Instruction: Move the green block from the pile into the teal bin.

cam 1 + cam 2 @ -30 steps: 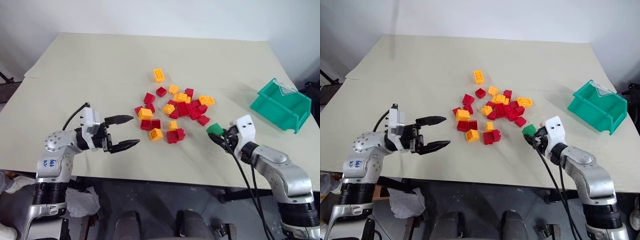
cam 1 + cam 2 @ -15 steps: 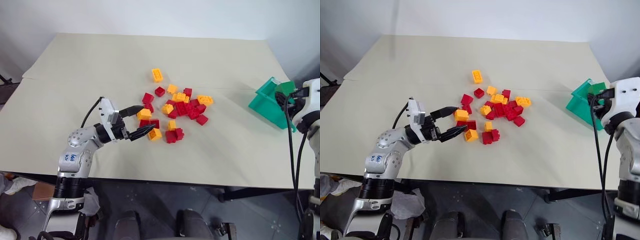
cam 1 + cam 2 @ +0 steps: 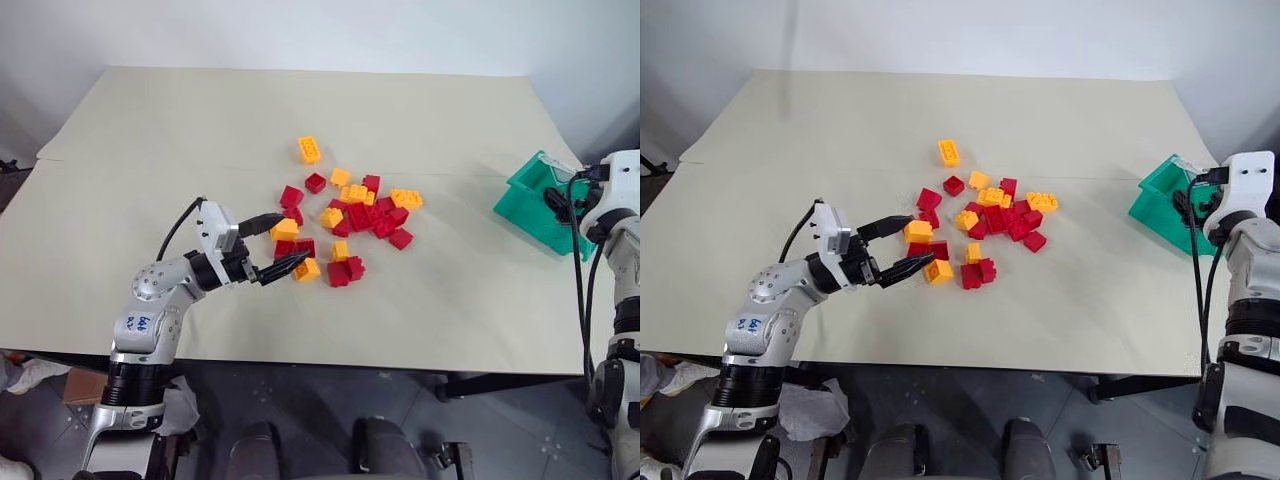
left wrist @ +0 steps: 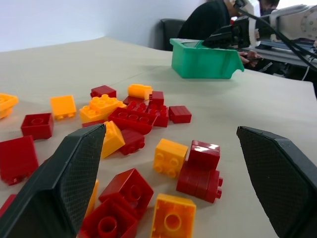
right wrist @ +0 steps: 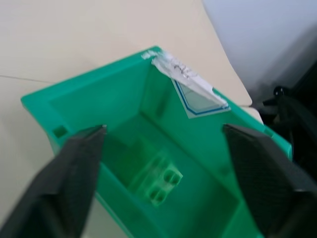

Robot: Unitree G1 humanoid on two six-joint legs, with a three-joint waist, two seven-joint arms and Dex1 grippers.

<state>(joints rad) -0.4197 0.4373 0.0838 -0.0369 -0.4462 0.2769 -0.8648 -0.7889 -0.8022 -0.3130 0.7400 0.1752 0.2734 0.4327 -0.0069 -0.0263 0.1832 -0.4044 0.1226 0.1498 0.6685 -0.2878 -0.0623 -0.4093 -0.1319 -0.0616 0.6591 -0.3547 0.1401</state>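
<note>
The green block (image 5: pixel 159 182) is seen inside the teal bin (image 5: pixel 74 106), lying on the bin's floor with its round studs in view. It is a small moulded plastic brick, close in colour to the bin itself. The bin is a rectangular smooth-walled plastic container with a sloped cut-away front, and a clear label with a blue border is stuck to one inner wall. The bin is placed at the right edge of the table (image 3: pixel 200 130), well apart from the pile (image 3: pixel 345 225).

The right gripper (image 5: pixel 163 148) is held above the bin's open top with its two black, finely textured fingers spread wide; nothing is held between them.

The pile is a loose cluster of red and yellow-orange studded bricks near the middle of the table, with a single yellow-orange brick (image 3: pixel 309 149) lying apart on the far side. The table surface is matt and pale beige.

The left gripper (image 3: pixel 277 246) is positioned at the near left side of the pile, its wedge-shaped fingers spread and empty, with bricks visible between them in the left wrist view.
</note>
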